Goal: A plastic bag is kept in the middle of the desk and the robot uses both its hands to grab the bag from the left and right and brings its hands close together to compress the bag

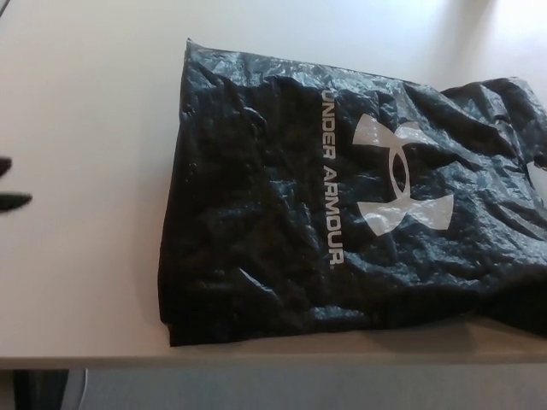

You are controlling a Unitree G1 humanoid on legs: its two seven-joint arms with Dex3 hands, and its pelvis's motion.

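Observation:
A crumpled black plastic bag [282, 213] with a white Under Armour logo lies flat on the pale desk [85, 282], filling the middle and right of the head view; its right end runs off the picture. Only the black fingertips of my left hand [12, 190] poke in at the left edge, above the desk and well to the left of the bag. The fingertips stand apart and hold nothing. My right hand does not show.
The desk's front edge [256, 360] runs across the bottom, just below the bag's near edge. Grey floor lies beneath it, with a dark shape [38, 389] under the desk at the bottom left. Bare desktop stretches left of and behind the bag.

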